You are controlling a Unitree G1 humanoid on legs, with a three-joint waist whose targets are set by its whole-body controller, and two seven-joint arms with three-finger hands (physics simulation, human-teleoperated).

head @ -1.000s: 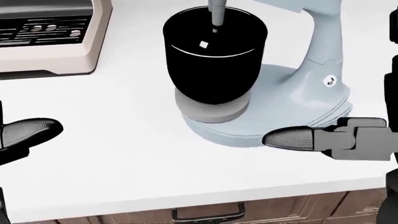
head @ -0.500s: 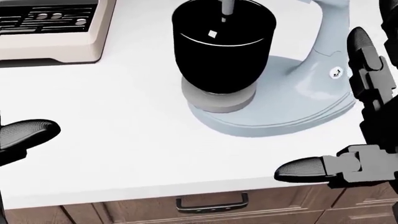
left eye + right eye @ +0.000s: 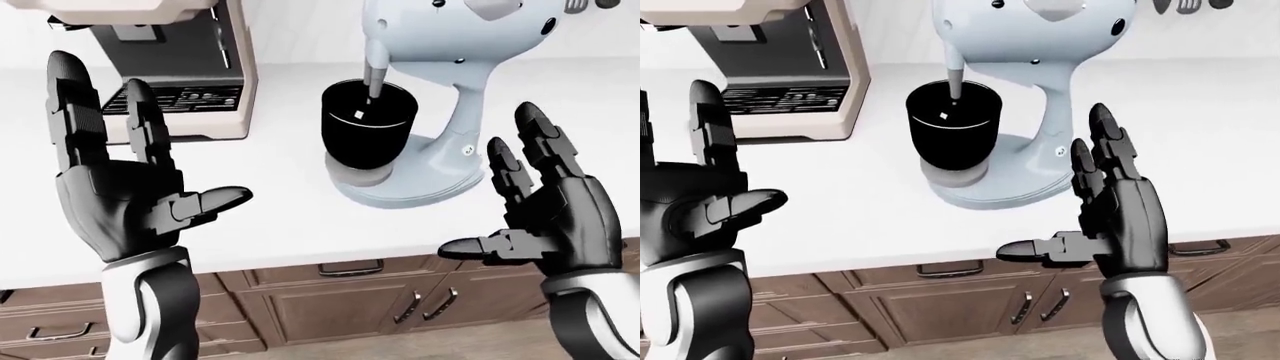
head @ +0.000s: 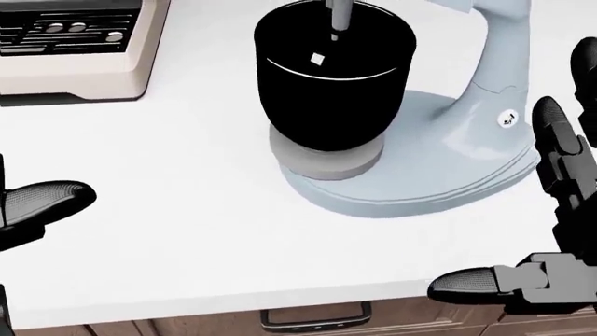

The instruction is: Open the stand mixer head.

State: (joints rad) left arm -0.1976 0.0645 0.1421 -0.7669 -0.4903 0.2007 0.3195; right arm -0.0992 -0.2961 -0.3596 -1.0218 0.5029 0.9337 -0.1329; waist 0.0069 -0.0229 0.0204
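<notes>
Left-eye and right-eye views show the stand mixer head (image 3: 450, 30) down.

Surface: white countertop (image 3: 270, 202), running across the left-eye view, its near edge above brown wooden cabinets (image 3: 330, 300) with dark handles.
Centre right: pale blue stand mixer (image 3: 455, 142), its rounded base flat on the counter.
On the mixer base: black bowl (image 3: 368, 133) on a grey ring, upright, with the beater shaft reaching down into it.
Upper left: beige and dark coffee machine (image 3: 180, 90), standing on the counter, apart from the mixer.
</notes>
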